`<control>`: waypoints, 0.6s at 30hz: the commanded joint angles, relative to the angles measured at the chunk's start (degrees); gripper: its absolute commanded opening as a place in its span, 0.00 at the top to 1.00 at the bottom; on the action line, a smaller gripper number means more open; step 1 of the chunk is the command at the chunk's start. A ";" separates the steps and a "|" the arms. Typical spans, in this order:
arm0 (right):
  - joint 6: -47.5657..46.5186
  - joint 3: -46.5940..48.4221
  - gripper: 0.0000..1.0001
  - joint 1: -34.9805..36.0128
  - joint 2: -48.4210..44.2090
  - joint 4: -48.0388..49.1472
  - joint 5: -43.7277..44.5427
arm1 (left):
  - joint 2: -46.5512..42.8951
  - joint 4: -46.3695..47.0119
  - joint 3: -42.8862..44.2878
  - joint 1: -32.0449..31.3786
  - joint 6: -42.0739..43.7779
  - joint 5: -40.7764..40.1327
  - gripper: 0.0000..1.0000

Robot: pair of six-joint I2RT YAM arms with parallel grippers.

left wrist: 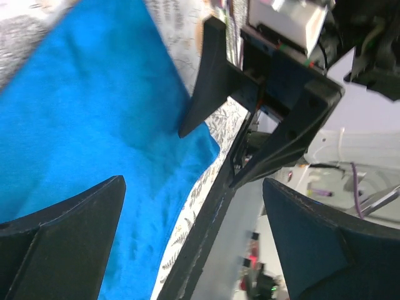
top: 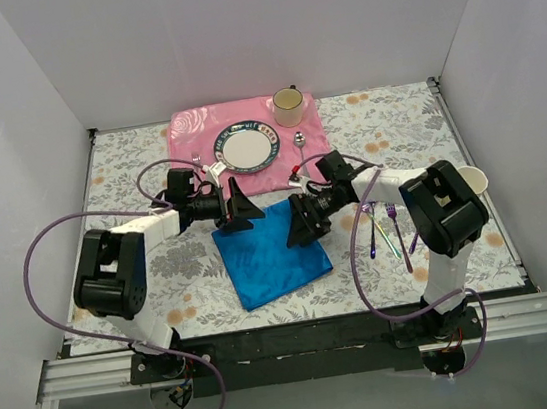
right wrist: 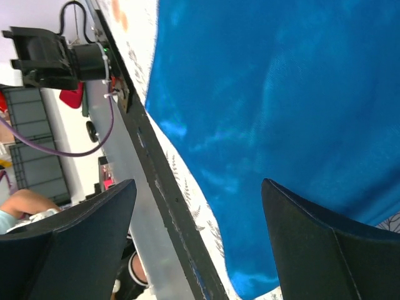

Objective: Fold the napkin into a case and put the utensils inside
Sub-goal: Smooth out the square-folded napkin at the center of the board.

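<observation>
From above I can't see the far right corner of the bright royal-blue cloth napkin (top: 270, 257) — the right gripper (top: 305, 224) covers it. Both wrist cameras cut the cloth off at their edges. The slim iridescent utensils (top: 390, 231) are too small to count — one sits partly behind the right arm (top: 445, 207).

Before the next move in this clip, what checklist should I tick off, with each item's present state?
1. Left gripper open and empty: ok, jaws apart above the far left corner of the napkin.
2. Right gripper open and empty: ok, jaws apart over the far right corner.
3. Napkin lying flat on the table: ok.
4. Fold done: not ok, the napkin is a broad sheet, not a narrow pouch.
5. Utensils free to pick: ok, they lie on the table right of the napkin, apart from it.
6. Number of cloth layers: cannot tell.
</observation>
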 commanded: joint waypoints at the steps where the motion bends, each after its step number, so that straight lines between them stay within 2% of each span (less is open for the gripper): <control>1: -0.59 -1.05 0.11 -0.25 2.06 2.06 -1.99 | 4.13 4.51 -0.80 2.50 -5.38 2.43 0.09; 11: -6.04 -3.33 0.11 -0.43 6.63 -3.47 -1.29 | 13.27 -1.29 0.25 6.28 -5.65 0.67 0.11; 14: -8.68 -2.64 0.11 -0.51 5.23 -7.41 -1.99 | 14.16 -2.26 0.60 6.64 -5.30 0.58 0.11; 18: -8.95 -1.49 0.10 0.19 -1.70 -9.37 -5.32 | 13.63 -2.35 0.52 6.64 -4.94 0.49 0.11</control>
